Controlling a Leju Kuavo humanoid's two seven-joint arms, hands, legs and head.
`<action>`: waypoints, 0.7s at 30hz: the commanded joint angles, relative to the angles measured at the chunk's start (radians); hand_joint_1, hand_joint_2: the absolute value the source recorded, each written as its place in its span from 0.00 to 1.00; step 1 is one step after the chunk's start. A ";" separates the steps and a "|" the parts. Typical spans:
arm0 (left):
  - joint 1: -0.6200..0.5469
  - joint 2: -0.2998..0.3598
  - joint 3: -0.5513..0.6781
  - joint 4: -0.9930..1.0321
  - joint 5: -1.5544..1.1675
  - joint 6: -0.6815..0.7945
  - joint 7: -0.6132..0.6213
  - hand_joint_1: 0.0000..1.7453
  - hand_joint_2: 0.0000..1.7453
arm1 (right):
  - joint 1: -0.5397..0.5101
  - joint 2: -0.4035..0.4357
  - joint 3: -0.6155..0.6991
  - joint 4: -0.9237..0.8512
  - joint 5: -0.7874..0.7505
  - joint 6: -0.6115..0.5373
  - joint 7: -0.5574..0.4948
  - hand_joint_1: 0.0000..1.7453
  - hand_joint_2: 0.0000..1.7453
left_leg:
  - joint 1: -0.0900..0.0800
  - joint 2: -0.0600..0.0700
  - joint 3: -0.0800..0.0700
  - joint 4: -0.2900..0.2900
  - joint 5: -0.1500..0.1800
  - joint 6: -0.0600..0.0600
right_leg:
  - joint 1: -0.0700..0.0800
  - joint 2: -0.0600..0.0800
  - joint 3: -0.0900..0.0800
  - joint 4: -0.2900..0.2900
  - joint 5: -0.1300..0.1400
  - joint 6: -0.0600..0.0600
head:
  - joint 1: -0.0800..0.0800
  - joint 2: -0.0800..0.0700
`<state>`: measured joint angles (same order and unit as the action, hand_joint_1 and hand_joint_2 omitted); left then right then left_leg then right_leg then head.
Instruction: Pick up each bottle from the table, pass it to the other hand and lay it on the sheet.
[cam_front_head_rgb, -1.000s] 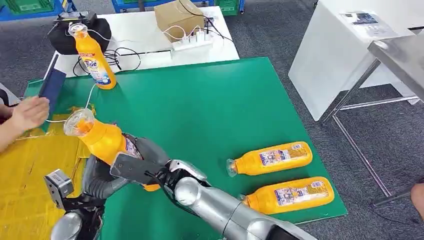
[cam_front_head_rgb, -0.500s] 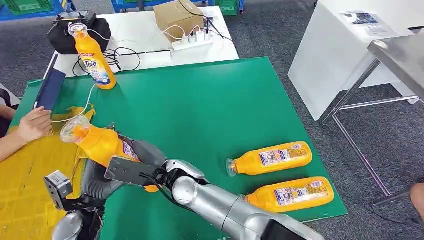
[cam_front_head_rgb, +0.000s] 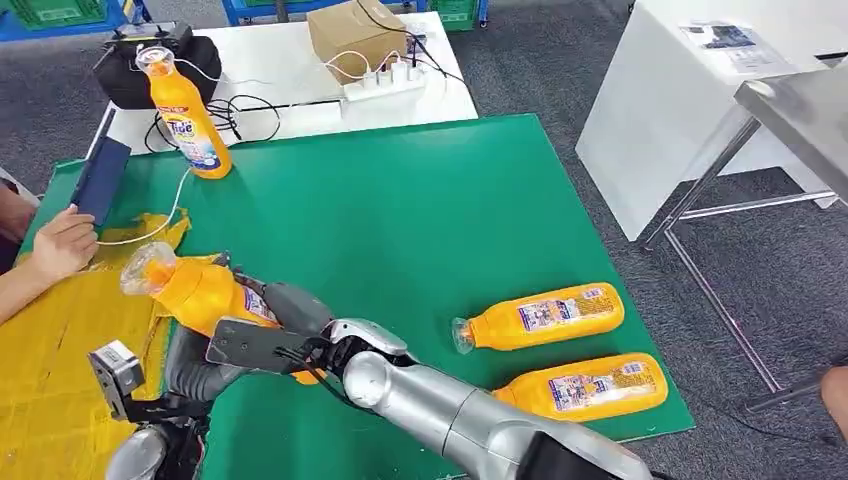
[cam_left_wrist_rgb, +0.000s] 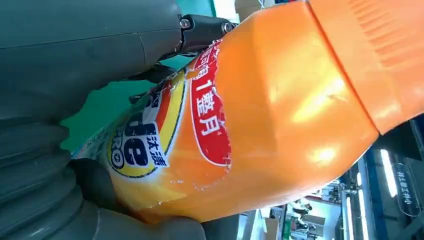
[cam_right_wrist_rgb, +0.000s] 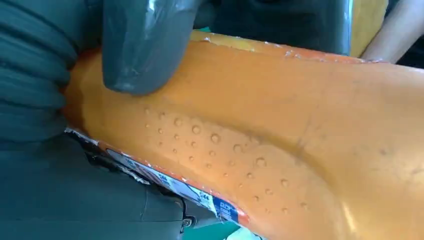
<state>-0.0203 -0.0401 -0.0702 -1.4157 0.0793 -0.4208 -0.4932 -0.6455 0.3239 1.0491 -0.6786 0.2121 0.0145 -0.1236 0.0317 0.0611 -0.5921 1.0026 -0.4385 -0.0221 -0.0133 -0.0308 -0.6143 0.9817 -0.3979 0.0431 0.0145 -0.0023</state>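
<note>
An orange detergent bottle (cam_front_head_rgb: 200, 292) hangs tilted over the left side of the green mat, its clear cap (cam_front_head_rgb: 148, 268) pointing up and left over the edge of the yellow sheet (cam_front_head_rgb: 55, 340). My right hand (cam_front_head_rgb: 268, 335) grips its lower body, the silver arm reaching across from the lower right. My left hand (cam_front_head_rgb: 195, 365) holds the bottle from below. The left wrist view has the labelled bottle (cam_left_wrist_rgb: 240, 125) wrapped by my left hand (cam_left_wrist_rgb: 65, 165). In the right wrist view the thumb of my right hand (cam_right_wrist_rgb: 145, 45) presses on the bottle (cam_right_wrist_rgb: 280, 135).
One bottle (cam_front_head_rgb: 188, 118) stands upright at the mat's far left. Two bottles (cam_front_head_rgb: 545, 317) (cam_front_head_rgb: 585, 385) lie near the mat's right front edge. A person's hand (cam_front_head_rgb: 62, 245) rests at the sheet's far edge beside a blue tablet (cam_front_head_rgb: 98, 180). Behind stands a white table (cam_front_head_rgb: 300, 70) with cables.
The held bottle has tipped further over and moved left and down toward the yellow sheet, both hands going with it. The person's hand has drawn back a little to the left.
</note>
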 joint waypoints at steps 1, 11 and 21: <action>-0.118 -0.016 -0.150 0.037 -0.017 -0.071 0.011 1.00 1.00 | 0.035 0.025 0.169 0.061 0.012 0.042 -0.002 1.00 1.00 | 0.000 -0.011 0.002 -0.001 0.000 0.002 | 0.000 -0.005 0.005 0.000 -0.002 -0.001 | 0.000 0.000; -0.097 -0.014 -0.141 0.014 -0.016 -0.071 0.012 1.00 1.00 | 0.037 0.025 0.091 0.057 0.015 -0.008 -0.033 1.00 1.00 | 0.000 -0.013 0.004 -0.001 -0.001 0.003 | 0.000 -0.006 0.006 0.000 -0.003 -0.002 | 0.000 0.000; -0.129 -0.011 -0.024 0.073 0.291 -0.195 0.115 0.00 0.00 | 0.069 0.025 0.036 0.070 0.120 0.047 -0.063 1.00 1.00 | 0.000 -0.009 0.003 -0.001 0.000 0.002 | 0.000 -0.004 0.005 -0.001 -0.002 -0.001 | 0.000 0.000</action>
<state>-0.0212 -0.0401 -0.0629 -1.4065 0.2463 -0.5105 -0.4215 -0.6321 0.3239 1.0151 -0.6645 0.2938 -0.0023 -0.1721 0.0318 0.0612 -0.5922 1.0026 -0.4385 -0.0221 -0.0133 -0.0307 -0.6142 0.9818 -0.3978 0.0431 0.0145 -0.0023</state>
